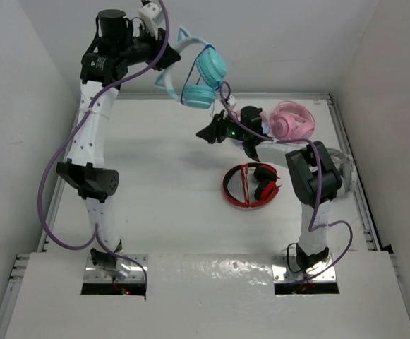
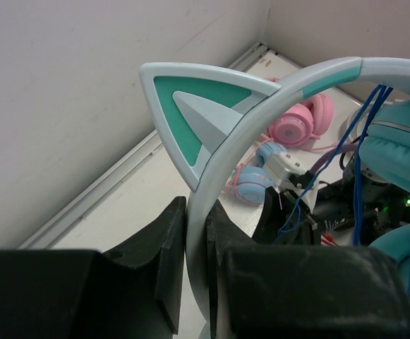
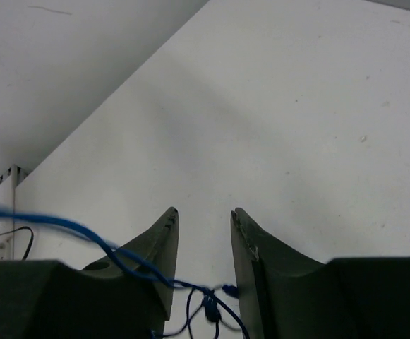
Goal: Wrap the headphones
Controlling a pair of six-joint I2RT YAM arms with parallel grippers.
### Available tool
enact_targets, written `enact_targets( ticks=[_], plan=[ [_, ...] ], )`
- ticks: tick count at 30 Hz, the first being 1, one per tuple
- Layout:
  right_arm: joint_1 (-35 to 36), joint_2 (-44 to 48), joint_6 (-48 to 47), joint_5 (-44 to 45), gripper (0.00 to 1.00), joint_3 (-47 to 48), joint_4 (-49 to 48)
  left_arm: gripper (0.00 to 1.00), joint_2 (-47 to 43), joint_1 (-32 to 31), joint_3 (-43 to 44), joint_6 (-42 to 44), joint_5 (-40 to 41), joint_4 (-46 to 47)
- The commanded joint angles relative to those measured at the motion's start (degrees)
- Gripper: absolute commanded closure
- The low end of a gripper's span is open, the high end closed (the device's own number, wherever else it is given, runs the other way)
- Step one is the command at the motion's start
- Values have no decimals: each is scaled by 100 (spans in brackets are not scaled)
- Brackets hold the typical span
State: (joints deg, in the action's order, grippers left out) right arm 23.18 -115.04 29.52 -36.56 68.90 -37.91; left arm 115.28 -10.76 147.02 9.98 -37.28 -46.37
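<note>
The teal headphones (image 1: pixel 203 76) hang high over the back of the table, with cat ears on their pale mint headband (image 2: pixel 215 152). My left gripper (image 2: pixel 196 212) is shut on that headband just below one ear (image 2: pixel 190 106); in the top view it (image 1: pixel 164 51) is at the upper left. The thin blue cable (image 1: pixel 225 95) drops from the cups toward my right gripper (image 1: pixel 206 133). In the right wrist view the right gripper (image 3: pixel 203 212) is open. The cable (image 3: pixel 120 253) lies loose across its left finger and hangs in a tangle low between the jaws, unpinched.
A red pair of headphones (image 1: pixel 250 185) lies on the table right of centre. An all-pink pair (image 1: pixel 293 120) sits at the back right, and a pink-banded pair with blue cups (image 2: pixel 252 182) lies near it. Walls close in the left, back and right sides.
</note>
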Motion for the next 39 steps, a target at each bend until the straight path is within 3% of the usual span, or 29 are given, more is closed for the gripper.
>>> enact_targets(
  ticks=[1, 5, 6, 7, 9, 13, 20, 22, 26, 29, 39],
  plan=[
    [20, 298, -192, -45, 66, -297, -120, 100, -410, 109, 301, -356, -192, 488],
    [20, 395, -350, 96, 62, -527, 46, 100, -384, 189, 318, -497, -280, 629],
    [20, 412, -411, 105, 66, -562, 73, 100, -384, 197, 327, -505, -280, 629],
    [20, 456, -420, 166, 87, -632, 47, 100, -375, 206, 345, -514, -289, 620],
    [20, 509, -351, 289, 95, -746, -197, 100, -366, 215, 354, -541, -315, 629],
    [20, 553, -201, 351, 96, -957, -454, 100, -358, 346, 310, -909, -315, 813],
    [134, 615, 55, 439, 100, -1213, -876, 100, -358, 1075, -191, -3067, -43, 1674],
    [327, 606, -42, 456, 100, -1081, -710, 100, -322, 1163, -402, -3596, -34, 1806],
    [784, 492, -594, 412, 100, -669, -86, 100, -261, 1278, -481, -3836, 369, 1799],
    [1144, 500, -999, 404, 100, -501, 274, 100, -208, 1366, -429, -3836, 1176, 1588],
    [1988, 492, -2397, -141, 100, 807, 2761, 100, 99, 1481, -604, -3161, 3278, 1402]
  ],
)
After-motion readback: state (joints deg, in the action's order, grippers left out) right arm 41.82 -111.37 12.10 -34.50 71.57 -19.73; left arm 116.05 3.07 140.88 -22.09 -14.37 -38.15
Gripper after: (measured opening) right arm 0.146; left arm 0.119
